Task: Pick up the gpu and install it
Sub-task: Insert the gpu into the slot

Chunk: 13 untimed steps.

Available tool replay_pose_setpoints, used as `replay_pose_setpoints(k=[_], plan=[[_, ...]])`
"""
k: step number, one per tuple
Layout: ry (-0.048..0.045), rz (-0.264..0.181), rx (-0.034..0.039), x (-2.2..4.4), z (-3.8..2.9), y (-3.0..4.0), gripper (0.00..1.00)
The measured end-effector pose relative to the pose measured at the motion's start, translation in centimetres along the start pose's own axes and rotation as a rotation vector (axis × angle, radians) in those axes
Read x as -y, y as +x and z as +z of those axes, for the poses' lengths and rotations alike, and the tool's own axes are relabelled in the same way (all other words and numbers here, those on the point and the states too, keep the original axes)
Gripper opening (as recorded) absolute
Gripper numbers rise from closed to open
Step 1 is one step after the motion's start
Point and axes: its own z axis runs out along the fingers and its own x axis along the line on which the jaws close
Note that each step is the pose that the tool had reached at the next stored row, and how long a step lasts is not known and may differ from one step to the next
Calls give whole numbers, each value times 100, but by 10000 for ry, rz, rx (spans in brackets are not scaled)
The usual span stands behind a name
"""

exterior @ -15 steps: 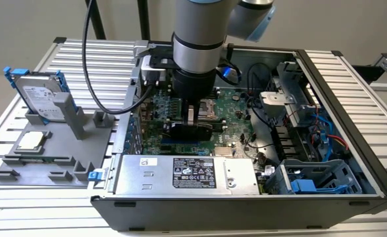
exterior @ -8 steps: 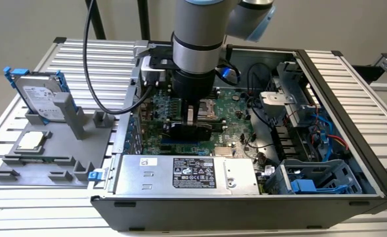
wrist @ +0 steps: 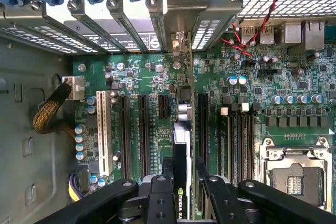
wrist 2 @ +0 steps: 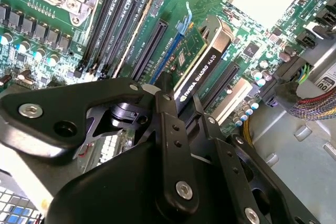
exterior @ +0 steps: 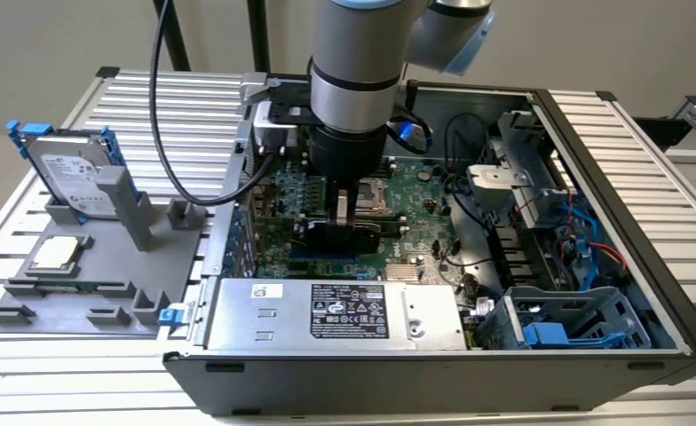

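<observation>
Slatted table [exterior: 632,133], end effector [wrist 2: 178,114] gripping gpu [wrist 2: 202,59]

Pale plain wall [exterior: 64,35] behind a ribbed metal table [exterior: 146,93]

The gpu [wrist 2: 202,59], a thin card with a black shroud on one face and a green board on the other, is standing on edge over a motherboard [wrist: 142,85] expansion slot.

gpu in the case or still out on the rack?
In the case. The gpu stands on edge over the motherboard slots, held between the end effector fingers. Whether it is fully seated, cannot tell.
</observation>
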Motion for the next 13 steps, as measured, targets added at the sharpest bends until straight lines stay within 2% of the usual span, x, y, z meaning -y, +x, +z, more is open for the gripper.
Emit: replay_pose_setpoints(k=[13], plan=[[2,1,-1,-30,8,20,0]])
